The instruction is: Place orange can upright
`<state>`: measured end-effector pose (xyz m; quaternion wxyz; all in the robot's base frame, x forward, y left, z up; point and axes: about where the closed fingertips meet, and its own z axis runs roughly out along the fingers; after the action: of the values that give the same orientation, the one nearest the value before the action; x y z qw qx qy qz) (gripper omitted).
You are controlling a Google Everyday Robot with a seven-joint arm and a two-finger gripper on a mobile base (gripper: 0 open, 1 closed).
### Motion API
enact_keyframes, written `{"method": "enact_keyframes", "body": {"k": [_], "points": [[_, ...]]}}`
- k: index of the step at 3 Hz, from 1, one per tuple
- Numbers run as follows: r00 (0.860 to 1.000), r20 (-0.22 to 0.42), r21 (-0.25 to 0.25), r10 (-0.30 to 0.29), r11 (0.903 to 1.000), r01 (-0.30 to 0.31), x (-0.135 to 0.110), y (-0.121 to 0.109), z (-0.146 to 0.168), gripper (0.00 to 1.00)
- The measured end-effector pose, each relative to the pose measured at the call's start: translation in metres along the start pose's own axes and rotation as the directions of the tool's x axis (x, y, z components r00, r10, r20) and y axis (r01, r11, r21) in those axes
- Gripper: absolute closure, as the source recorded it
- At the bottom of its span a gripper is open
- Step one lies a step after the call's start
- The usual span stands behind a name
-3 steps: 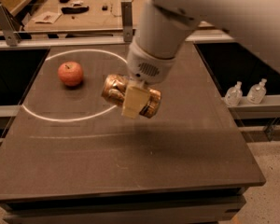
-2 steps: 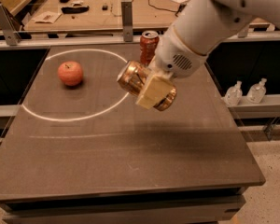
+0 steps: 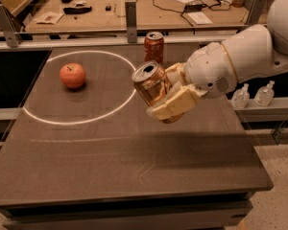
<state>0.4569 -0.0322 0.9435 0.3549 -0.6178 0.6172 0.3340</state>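
The orange can (image 3: pixel 152 85) is a shiny golden-orange drink can with a silver top. It is held in the air above the middle of the dark table (image 3: pixel 110 162), tilted, with its silver top pointing up and to the left. My gripper (image 3: pixel 170 99) is shut on the can, with one cream finger (image 3: pixel 175 107) across its lower side. The white arm reaches in from the right.
A darker red can (image 3: pixel 154 46) stands upright at the table's far edge, just behind the held can. A red-orange apple (image 3: pixel 72 75) lies inside a white circle (image 3: pixel 77 121) drawn on the table's left half. Two small bottles (image 3: pixel 253 96) stand on a ledge to the right.
The arm has swung to the right and turned the held can, raising its silver top from lying sideways toward upright. The red can behind is now uncovered.
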Motion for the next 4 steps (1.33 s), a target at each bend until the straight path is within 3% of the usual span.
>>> {"method": "enact_keyframes", "body": {"k": [1, 3, 4], "points": [[0.973, 0.220, -0.047, -0.075, 0.9951, 0.087, -0.024, 0.028, -0.008, 1.00], [0.965, 0.245, -0.054, -0.089, 0.9930, 0.105, -0.035, 0.032, -0.007, 1.00], [0.973, 0.228, -0.043, -0.025, 0.9984, 0.035, -0.025, 0.037, 0.004, 1.00]]}}
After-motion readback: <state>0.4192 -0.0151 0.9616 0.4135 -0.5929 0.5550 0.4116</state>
